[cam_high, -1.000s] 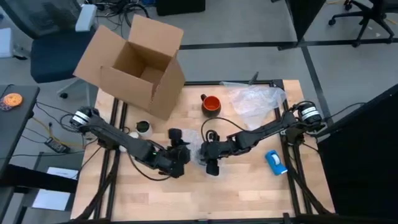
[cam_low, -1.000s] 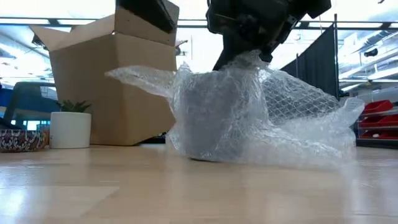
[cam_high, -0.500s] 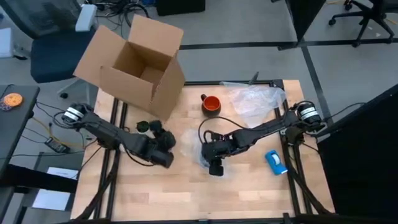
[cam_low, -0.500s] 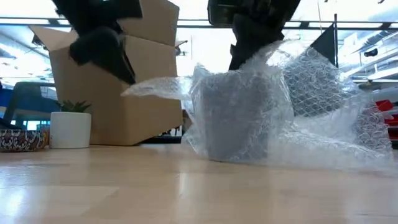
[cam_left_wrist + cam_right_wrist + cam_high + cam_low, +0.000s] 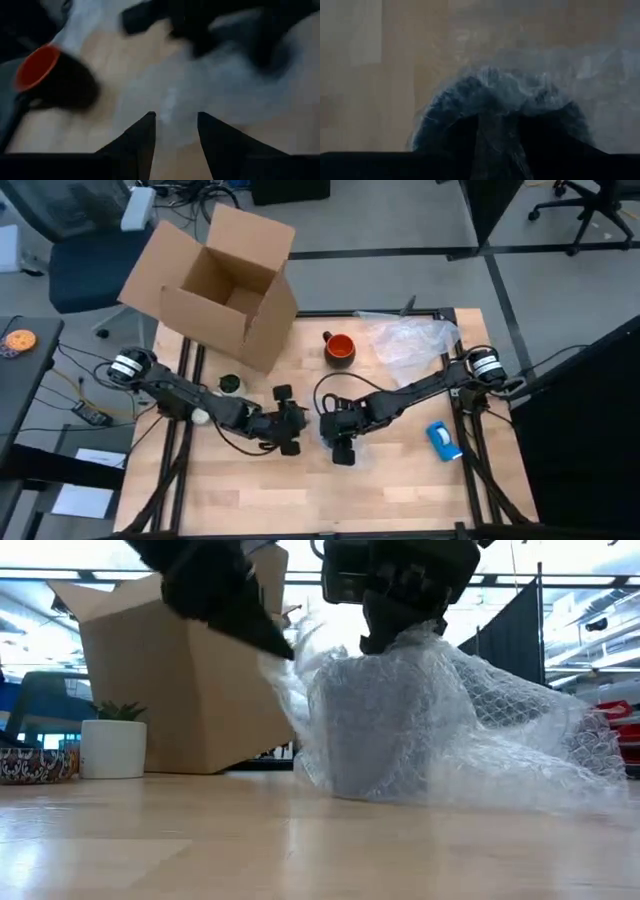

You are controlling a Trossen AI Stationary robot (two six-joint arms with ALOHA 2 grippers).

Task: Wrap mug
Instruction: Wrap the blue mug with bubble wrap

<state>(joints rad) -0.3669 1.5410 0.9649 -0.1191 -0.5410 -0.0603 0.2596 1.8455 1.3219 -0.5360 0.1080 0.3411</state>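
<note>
Crinkled bubble wrap [image 5: 440, 730] pinched by right claw [image 5: 335, 423], left claw [image 5: 176, 131] narrowly parted, glossy round mug [image 5: 339, 347] apart.

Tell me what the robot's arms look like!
Both arms are dark, almost black, thin and jointed. The left arm and the right arm each have a round silver-white cap at the outer end, and a thin black cable loops beside each. The left gripper ends in two dark, pointed, wedge-shaped jaws.
</note>
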